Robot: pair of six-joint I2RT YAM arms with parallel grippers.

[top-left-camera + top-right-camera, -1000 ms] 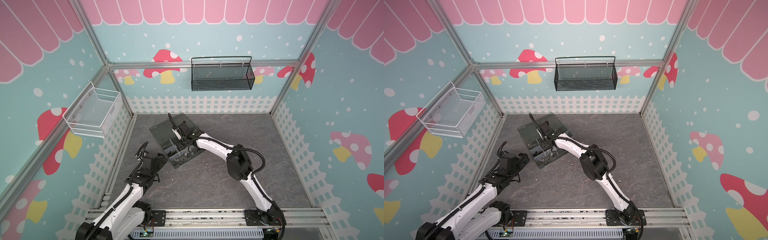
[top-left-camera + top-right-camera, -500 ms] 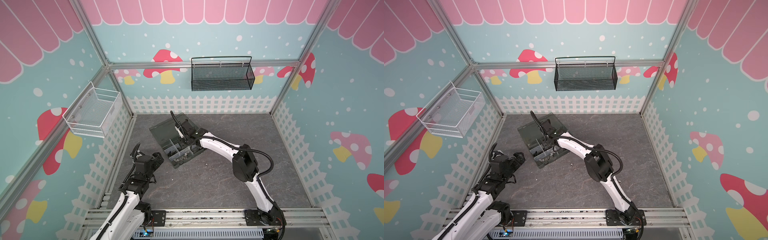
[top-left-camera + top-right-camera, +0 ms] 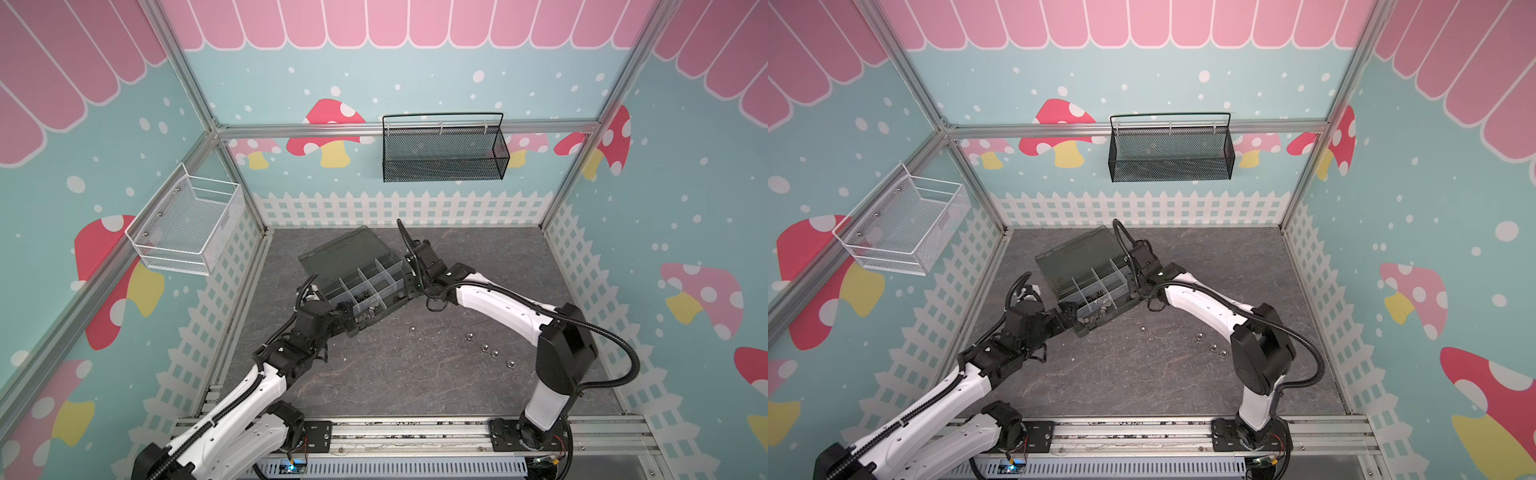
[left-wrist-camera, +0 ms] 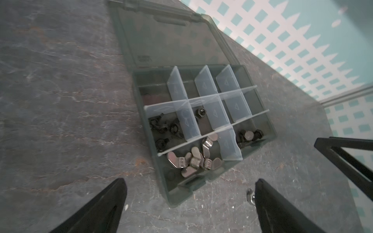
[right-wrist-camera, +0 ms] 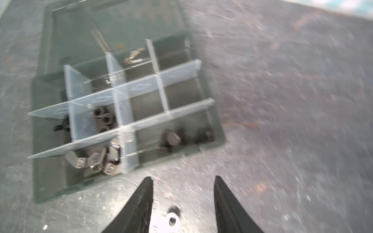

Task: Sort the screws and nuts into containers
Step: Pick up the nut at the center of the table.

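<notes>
The dark grey plastic organizer box is sitting at the slate-textured floor's ten o'clock, silver winged nuts heaped inside. Left gripper is gaping wide, empty; right gripper is parted, empty.

The organizer box is dark smoky plastic with frosted translucent dividers. The winged nuts inside look like bright polished metal – glossy. The floor is matt grey, stone-veined. The black basket is wire mesh.
</notes>
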